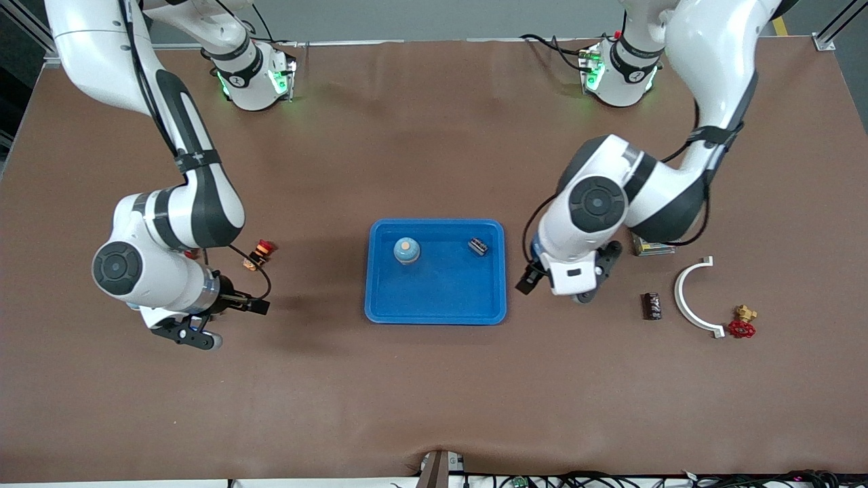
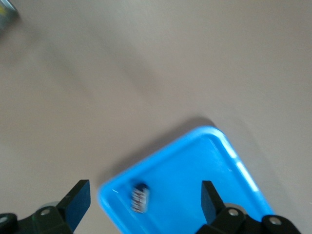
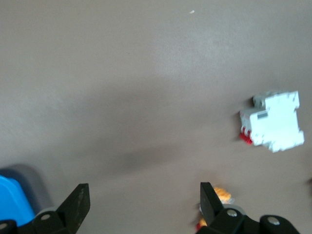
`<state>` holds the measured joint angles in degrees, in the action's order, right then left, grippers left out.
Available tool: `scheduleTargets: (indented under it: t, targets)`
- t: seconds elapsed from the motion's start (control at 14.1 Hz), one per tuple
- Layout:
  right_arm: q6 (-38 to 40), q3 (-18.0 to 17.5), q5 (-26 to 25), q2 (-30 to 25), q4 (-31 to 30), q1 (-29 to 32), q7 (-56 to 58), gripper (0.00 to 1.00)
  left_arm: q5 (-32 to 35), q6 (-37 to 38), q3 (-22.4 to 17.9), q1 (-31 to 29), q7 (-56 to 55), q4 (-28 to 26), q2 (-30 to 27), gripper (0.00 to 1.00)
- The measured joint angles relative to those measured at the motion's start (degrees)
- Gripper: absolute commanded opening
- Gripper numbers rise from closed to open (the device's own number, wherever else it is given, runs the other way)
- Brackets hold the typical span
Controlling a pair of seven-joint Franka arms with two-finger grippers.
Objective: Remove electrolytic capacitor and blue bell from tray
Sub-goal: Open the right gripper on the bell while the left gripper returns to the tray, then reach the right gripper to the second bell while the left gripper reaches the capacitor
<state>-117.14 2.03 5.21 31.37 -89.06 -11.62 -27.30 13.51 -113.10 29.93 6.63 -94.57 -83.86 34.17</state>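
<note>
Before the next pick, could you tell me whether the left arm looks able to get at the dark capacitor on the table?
Probably yes: the capacitor lies bare beside the open left gripper, with nothing between them.

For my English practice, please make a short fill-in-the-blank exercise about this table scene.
1. The blue tray holds ___ small things.
2. Both the left gripper and the right gripper are ___.
3. The white curved piece lies toward the ___ arm's end of the table.

Missing words: two; open; left
</note>
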Motion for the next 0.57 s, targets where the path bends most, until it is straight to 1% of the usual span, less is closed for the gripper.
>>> scheduleTargets:
  t: [0.14,0.28,0.43,0.57]
  targets:
    - [0.07,0.15,0.09,-0.98,-0.42,0.05,-3.61,1.00,0.00,-4.09,-0.03,2.45,-6.06,-0.07,1.77,1.00]
    - [-0.38,0.06,0.51,-2.33,-1.91,-0.14,-5.61,1.00,0.00,-5.73,-0.04,4.00,-8.24,-0.24,2.88,1.00]
    - [-4.48,-0.14,0.69,-4.20,-5.65,-1.94,-7.83,1.00,0.01,-7.48,-0.04,4.59,-8.79,-0.99,3.52,1.00]
    - [-7.25,-0.24,0.70,-5.42,-9.08,-4.81,-9.91,1.00,0.74,-11.39,-0.19,4.57,-9.84,-3.64,3.79,1.00]
